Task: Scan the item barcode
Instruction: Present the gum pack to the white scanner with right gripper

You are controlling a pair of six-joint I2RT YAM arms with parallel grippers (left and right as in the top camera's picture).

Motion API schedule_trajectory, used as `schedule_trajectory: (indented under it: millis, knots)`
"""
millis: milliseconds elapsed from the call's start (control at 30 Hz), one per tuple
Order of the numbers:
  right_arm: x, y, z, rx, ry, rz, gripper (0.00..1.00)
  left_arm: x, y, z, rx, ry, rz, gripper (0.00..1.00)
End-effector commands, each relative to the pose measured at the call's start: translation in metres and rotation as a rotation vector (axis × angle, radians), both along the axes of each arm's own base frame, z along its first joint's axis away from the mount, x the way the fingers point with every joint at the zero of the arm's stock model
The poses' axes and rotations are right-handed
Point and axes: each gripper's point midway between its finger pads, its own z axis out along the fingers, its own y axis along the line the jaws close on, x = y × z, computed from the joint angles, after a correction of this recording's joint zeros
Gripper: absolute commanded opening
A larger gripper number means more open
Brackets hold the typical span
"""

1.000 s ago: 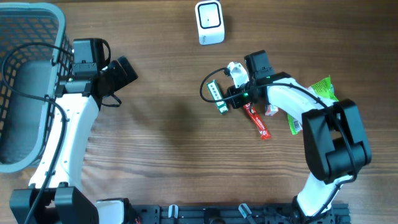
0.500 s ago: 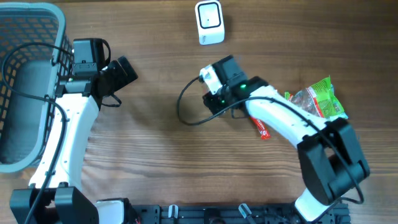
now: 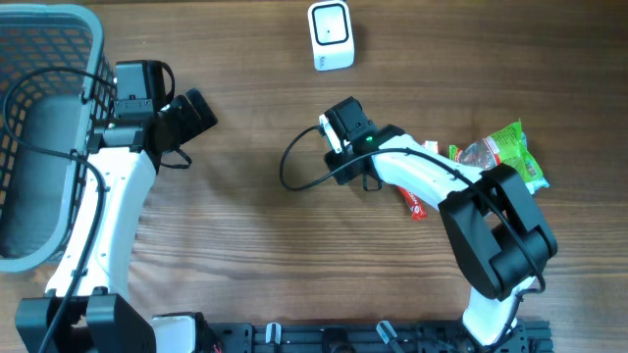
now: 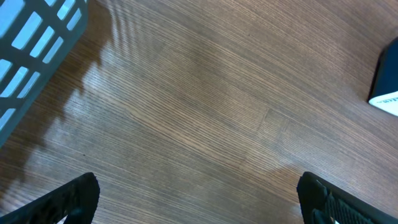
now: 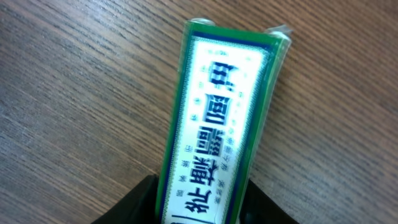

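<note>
The right gripper clamps a green-and-white packet, seemingly lifted, short of the scanner; the scan is not yet done. The left gripper stands apart, empty.

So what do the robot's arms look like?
Both arms have smooth white shells, the left arm and the right arm, with chunky black blocks at the joints. A thin black cable loops off the right arm, and a tiny green light glows near its wrist. The left claw has two black fingers.
</note>
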Motion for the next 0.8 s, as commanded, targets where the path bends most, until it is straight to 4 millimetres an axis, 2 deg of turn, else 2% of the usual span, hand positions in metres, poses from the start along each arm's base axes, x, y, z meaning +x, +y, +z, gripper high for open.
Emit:
schedule_trajectory:
  millis: [0,133,267,333,400,467,533,600,700,733,767]
  knots:
    - [-0.017,-0.008,-0.021,-0.032,0.084,-0.002,0.33,0.003,0.003,0.008,0.005,-0.021,0.009,1.00]
    - [-0.019,-0.008,-0.021,-0.035,0.092,0.001,0.07,0.003,0.003,0.008,0.005,-0.021,0.009,1.00]
    - [-0.016,-0.007,-0.018,-0.027,0.084,-0.003,0.04,0.003,0.003,0.008,0.005,-0.021,0.009,1.00]
    - [-0.017,0.005,0.002,0.041,0.091,0.018,0.04,0.003,0.003,0.008,0.005,-0.021,0.009,1.00]
    - [-0.013,0.022,0.040,0.147,0.070,0.039,0.05,0.003,0.003,0.008,0.005,-0.021,0.009,1.00]
    - [-0.008,0.034,0.088,0.249,0.050,0.021,0.04,0.003,0.003,0.008,0.005,-0.021,0.009,1.00]
    - [-0.013,0.045,0.133,0.334,0.091,0.063,0.04,0.003,0.003,0.008,0.005,-0.021,0.009,1.00]
    - [-0.018,0.056,0.191,0.465,0.146,0.123,0.04,0.003,0.003,0.008,0.005,-0.021,0.009,1.00]
    - [0.000,0.060,0.262,0.675,0.113,0.135,0.04,0.003,0.003,0.008,0.005,-0.021,0.009,1.00]
    - [0.014,0.054,0.287,0.751,0.096,0.080,0.04,0.003,0.003,0.008,0.005,-0.021,0.009,1.00]
    - [0.022,0.051,0.304,0.815,0.082,0.070,0.04,0.003,0.003,0.008,0.005,-0.021,0.009,1.00]
